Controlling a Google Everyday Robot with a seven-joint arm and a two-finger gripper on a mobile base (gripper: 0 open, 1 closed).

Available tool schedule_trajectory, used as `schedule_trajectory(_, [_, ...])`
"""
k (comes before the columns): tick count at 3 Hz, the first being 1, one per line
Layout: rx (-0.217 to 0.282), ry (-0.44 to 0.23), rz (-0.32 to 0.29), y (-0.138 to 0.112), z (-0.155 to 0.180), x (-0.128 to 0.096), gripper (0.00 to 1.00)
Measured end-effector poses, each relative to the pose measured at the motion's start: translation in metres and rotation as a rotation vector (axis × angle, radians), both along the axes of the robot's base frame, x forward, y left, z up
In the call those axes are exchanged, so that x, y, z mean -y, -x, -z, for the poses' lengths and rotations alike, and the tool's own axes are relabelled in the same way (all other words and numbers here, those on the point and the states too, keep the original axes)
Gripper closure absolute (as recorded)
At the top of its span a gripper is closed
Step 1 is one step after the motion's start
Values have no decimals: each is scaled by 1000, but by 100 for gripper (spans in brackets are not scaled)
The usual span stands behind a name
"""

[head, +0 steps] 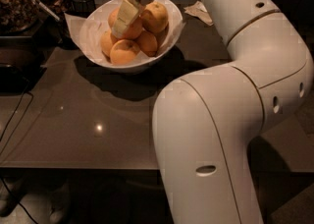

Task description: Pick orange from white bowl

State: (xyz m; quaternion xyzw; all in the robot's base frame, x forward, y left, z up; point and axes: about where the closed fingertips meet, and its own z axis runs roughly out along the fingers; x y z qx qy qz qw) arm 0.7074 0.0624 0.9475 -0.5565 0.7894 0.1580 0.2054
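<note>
The white bowl (93,57), lined with white paper, stands at the back of the dark table and holds several oranges. My gripper (124,17) comes down from above into the top of the pile. It lies against the deep orange one (136,27) in the upper middle and hides part of it. A paler orange with a dimpled stem end (155,16) sits just to the right of it. Smaller oranges lie in front (124,52), to the left (107,42) and in the middle (147,43).
My large white arm (230,120) fills the right half of the view and hides the table there. A crumpled paper (198,12) lies behind the bowl to the right. Dark containers (19,2) stand at the back left. A cable (14,115) hangs off the left edge.
</note>
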Motion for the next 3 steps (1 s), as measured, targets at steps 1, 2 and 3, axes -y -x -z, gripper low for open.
schedule_trajectory(1, [-22, 3, 0, -1, 6, 0, 44])
schedule_trajectory(2, [-29, 8, -1, -3, 10, -1, 67])
schedule_trajectory(3, [-27, -3, -5, -5, 10, -1, 91])
